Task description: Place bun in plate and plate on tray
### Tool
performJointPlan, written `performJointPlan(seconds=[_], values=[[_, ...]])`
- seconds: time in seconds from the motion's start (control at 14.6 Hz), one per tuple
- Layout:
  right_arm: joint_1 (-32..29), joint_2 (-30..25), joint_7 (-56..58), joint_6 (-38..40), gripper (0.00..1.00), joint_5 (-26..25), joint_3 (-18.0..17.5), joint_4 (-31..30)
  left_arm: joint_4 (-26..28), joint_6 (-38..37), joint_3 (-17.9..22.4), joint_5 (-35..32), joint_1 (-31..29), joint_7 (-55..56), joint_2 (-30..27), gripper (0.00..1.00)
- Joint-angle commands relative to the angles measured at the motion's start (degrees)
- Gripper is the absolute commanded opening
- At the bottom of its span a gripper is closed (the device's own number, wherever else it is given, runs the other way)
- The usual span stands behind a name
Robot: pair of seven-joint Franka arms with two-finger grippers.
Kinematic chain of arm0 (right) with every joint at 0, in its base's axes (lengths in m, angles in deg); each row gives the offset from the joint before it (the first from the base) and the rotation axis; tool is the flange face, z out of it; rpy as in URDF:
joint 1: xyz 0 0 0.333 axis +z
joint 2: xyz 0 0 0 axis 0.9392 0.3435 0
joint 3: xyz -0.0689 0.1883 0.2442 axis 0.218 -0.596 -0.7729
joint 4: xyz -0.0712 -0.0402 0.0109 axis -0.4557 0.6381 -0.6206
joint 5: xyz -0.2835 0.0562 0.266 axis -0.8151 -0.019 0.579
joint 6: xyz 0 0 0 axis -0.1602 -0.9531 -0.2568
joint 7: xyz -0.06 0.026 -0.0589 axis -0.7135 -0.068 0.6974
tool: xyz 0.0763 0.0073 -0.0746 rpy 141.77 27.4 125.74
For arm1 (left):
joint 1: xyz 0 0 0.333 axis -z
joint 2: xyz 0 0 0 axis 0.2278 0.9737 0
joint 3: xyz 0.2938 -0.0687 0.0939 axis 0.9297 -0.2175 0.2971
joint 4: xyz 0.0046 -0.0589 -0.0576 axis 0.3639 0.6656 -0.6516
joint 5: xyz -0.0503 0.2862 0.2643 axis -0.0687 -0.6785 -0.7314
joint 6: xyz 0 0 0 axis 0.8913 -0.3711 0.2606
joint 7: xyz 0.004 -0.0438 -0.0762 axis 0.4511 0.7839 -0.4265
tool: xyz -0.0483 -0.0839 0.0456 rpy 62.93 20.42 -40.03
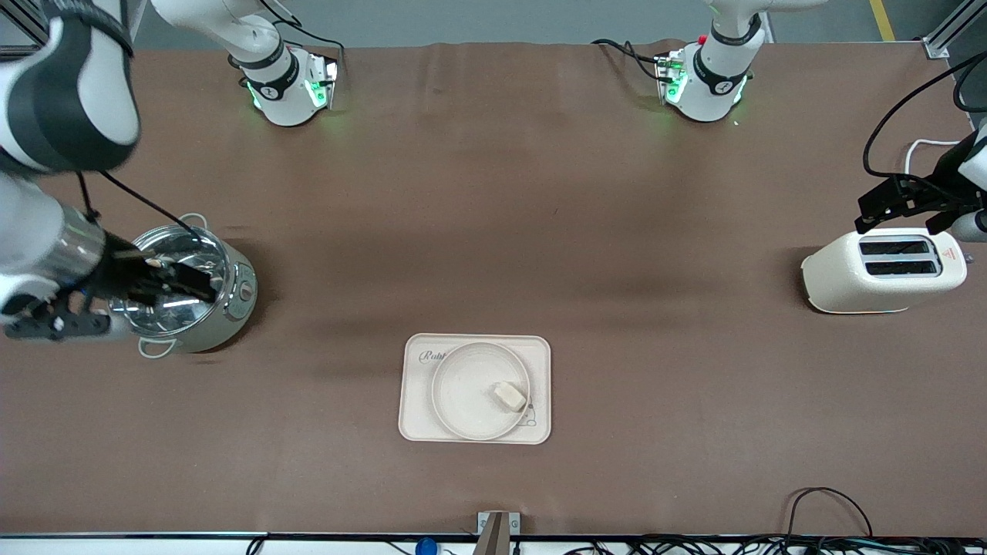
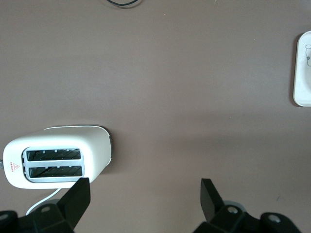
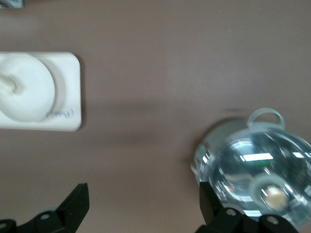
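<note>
The bun [image 1: 510, 396] lies in the round cream plate [image 1: 463, 393], toward the left arm's side of it. The plate sits on the cream "Rabbit" tray [image 1: 416, 424], near the front edge of the table at its middle. The right wrist view also shows the tray [image 3: 68, 87], the plate [image 3: 29, 92] and the bun [image 3: 7, 87]. My right gripper [image 1: 185, 281] is open and empty, up over the pale green pot; its wrist view shows it [image 3: 143, 191] over bare table. My left gripper [image 1: 898, 220] is open and empty, up over the toaster, and shows in its wrist view [image 2: 144, 187].
A pale green pot [image 1: 193, 297] stands at the right arm's end of the table and shows in the right wrist view [image 3: 257, 170]. A cream two-slot toaster [image 1: 883, 270] stands at the left arm's end [image 2: 58, 158]. Cables lie along the front edge.
</note>
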Motion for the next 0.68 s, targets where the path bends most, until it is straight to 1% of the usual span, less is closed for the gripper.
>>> performJointPlan(seconds=[0.0, 0.14, 0.34, 0.41, 0.55, 0.62], values=[[0.2, -6.4, 0.2, 1.6, 1.0, -3.2, -0.3, -4.7, -1.0, -1.0, 0.1, 0.9, 0.0, -1.2, 0.3, 1.0], [-0.8, -7.9, 0.3, 3.1, 1.0, -3.9, -0.2, -4.8, -1.0, -1.0, 0.1, 0.9, 0.0, -1.3, 0.3, 1.0], [-2.0, -10.2, 0.3, 3.1, 1.0, -5.2, -0.2, -5.2, -1.0, -1.0, 0.1, 0.9, -0.1, -1.3, 0.3, 1.0], [-3.3, -11.2, 0.4, 3.2, 1.0, -5.3, -0.6, -5.3, -1.0, -1.0, 0.1, 0.9, -0.2, -1.8, 0.3, 1.0], [-6.1, -14.2, 0.7, 3.1, 1.0, -5.3, -2.0, -7.3, -0.9, -1.0, 0.2, 0.9, -0.3, -2.9, 0.3, 1.0], [-8.0, -15.5, 0.8, 2.8, 1.0, -5.9, -3.7, -8.4, -0.9, -1.0, 0.2, 0.9, -0.4, -3.1, 0.3, 1.0]])
